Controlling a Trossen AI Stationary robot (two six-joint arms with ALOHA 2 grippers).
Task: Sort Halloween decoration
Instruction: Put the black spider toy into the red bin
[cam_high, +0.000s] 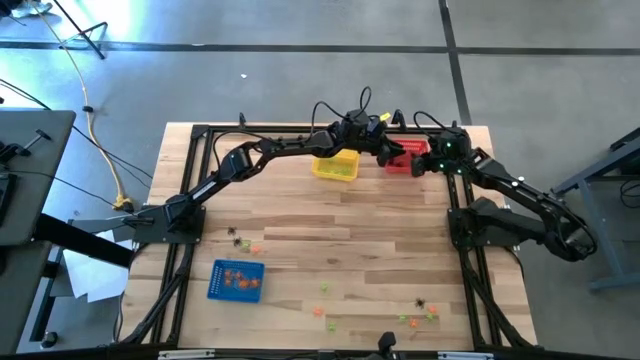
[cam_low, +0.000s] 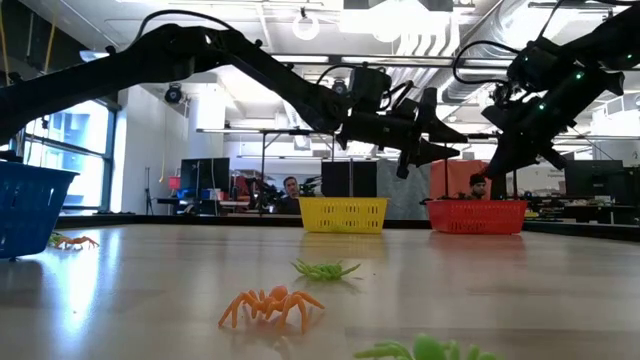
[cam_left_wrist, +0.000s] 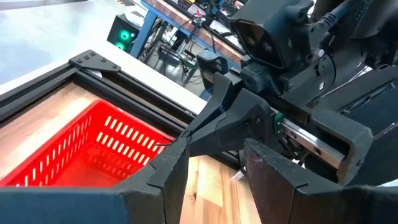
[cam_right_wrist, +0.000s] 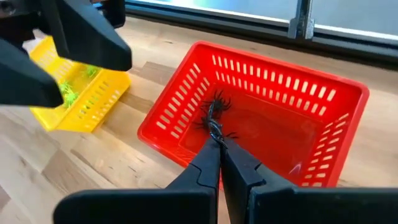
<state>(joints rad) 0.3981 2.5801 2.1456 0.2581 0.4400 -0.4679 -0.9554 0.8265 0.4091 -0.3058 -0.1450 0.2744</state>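
From above, we see both arms reaching to the far edge of the wooden table. The left gripper hangs between the yellow basket and the red basket, and the right gripper is over the red basket. The blue basket stands near the front left with orange trinkets inside. More decorations lie loose on the table: a dark spider at the left, and a mixed group of green, orange and black ones at the front right.

In the low view, an orange spider and a green spider lie close to the camera. The left gripper has its fingers apart and holds nothing that we can see. The right gripper hangs just above the red basket.

In the left wrist view, the two left fingers stand apart and empty, with the red basket beyond them.

In the right wrist view, the right gripper has its fingers pressed together, and the black spiders are right at their tips, inside the red basket. We cannot tell if a leg is pinched or if they already lie on the bottom. Green trinkets are in the yellow basket.

We judge that the step in hand is putting a black trinket into the red basket. The next move needs the right fingers to come clear of the spiders, then one arm must go to the loose pieces at the front.
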